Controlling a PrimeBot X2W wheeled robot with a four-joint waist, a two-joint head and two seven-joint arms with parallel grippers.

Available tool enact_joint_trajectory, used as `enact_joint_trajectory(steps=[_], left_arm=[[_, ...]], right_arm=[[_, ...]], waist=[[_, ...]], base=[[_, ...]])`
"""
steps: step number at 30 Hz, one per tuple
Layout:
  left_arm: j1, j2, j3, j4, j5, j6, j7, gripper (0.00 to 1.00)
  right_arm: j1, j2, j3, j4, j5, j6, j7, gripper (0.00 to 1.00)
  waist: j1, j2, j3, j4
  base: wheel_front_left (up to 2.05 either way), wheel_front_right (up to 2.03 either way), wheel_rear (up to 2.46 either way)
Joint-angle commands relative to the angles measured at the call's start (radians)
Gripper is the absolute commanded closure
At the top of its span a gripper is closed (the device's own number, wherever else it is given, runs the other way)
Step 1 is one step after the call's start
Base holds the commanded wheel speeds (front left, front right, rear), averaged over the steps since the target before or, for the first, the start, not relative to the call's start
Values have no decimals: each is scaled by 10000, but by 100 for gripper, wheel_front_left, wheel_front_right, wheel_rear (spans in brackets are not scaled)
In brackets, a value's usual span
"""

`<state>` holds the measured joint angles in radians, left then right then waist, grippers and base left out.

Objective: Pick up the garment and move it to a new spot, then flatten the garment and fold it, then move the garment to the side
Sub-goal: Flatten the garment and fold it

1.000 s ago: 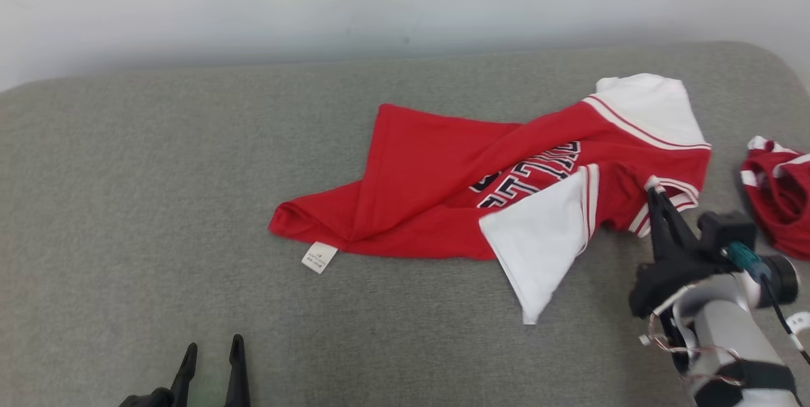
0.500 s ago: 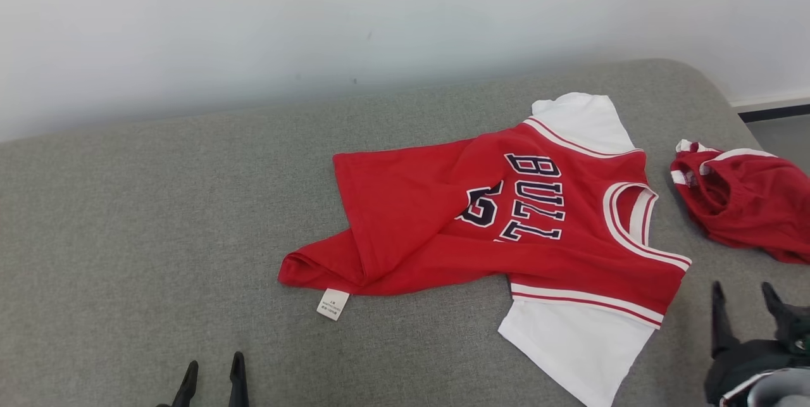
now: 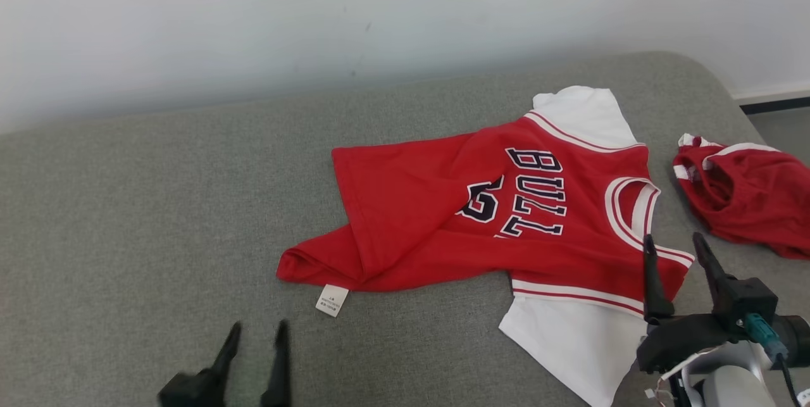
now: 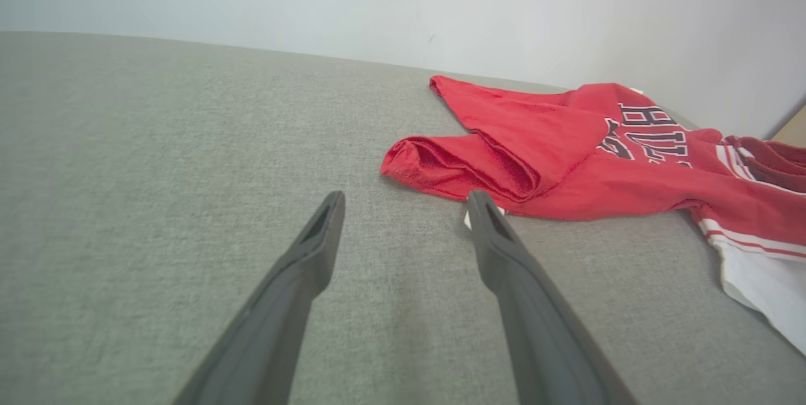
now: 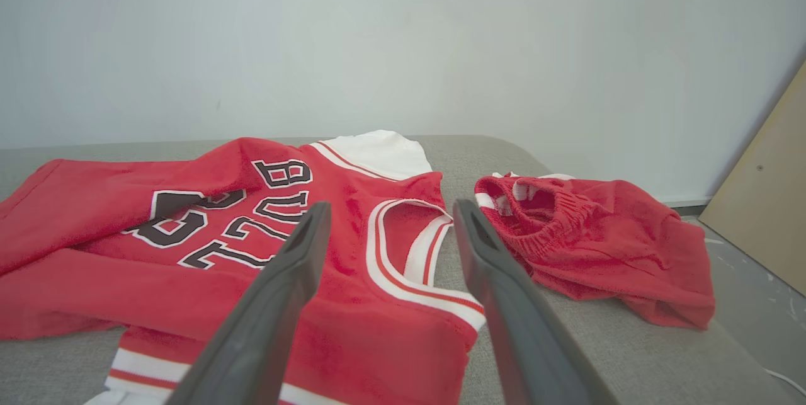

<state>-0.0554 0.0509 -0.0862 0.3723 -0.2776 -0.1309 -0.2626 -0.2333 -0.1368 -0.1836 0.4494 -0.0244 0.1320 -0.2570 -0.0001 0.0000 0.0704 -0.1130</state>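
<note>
Right end effector (image 3: 671, 238) open over garment (image 3: 430, 217), left end effector (image 3: 258, 325) open

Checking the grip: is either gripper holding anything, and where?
Nothing is held: the left gripper and right gripper both stand open, and the jersey lies loose.

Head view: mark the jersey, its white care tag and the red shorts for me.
jersey (image 3: 430, 204), head view, on the plain red body left of the number.
white care tag (image 3: 332, 300), head view, middle of the tag.
red shorts (image 3: 753, 204), head view, on the red fabric right of the waistband.
</note>
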Motion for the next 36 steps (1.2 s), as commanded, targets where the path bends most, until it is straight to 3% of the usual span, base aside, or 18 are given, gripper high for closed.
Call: enact_joint_trajectory(steps=[1,6,15,22,30,31,32,33,34,36], left_arm=[[-419,-9,-352,14,154,6,-30,0],[-1913,156,-1931,593,-37,7,-28,0],[-4261,370,-4069,2853,-1397,7,-30,0],[-4979,380,-4469,3759,-1952,7,-30,0],[-5346,439,-4880,3777,-2364,7,-30,0],[-5347,463,-4907,3807,-2387,7,-30,16],[-5380,479,-4929,3830,-2395,7,-30,63],[-5427,504,-4956,3847,-2395,7,-30,95],[-5504,534,-4975,3830,-2352,7,-30,100],[-5646,584,-5029,3837,-2400,7,-30,100]], right_arm=[[-152,135,118,-26,93,-28,-60,0],[-444,279,604,111,179,-28,-76,0],[-948,384,918,239,291,-28,-89,0],[-930,441,831,205,304,-28,-86,0],[-982,520,856,304,352,-28,-88,0],[-999,536,868,309,350,-28,-88,0],[-1011,546,878,319,349,-28,-88,0],[-1024,555,890,328,359,-28,-88,0],[-1036,564,903,338,372,-28,-88,0],[-1057,581,919,347,420,-28,-88,0]], waist=[[1,0,310,72],[1,0,952,91],[1,0,1707,-177],[1,0,1864,-275],[1,0,1959,-221],[1,0,1966,-213],[1,0,1975,-208],[1,0,1984,-205],[1,0,1990,-200],[1,0,2002,-190]], base=[[0,0,0],[0,0,0],[0,0,0],[0,0,0],[0,0,0],[0,0,0],[0,0,0],[0,0,0],[0,0,0],[0,0,0]])
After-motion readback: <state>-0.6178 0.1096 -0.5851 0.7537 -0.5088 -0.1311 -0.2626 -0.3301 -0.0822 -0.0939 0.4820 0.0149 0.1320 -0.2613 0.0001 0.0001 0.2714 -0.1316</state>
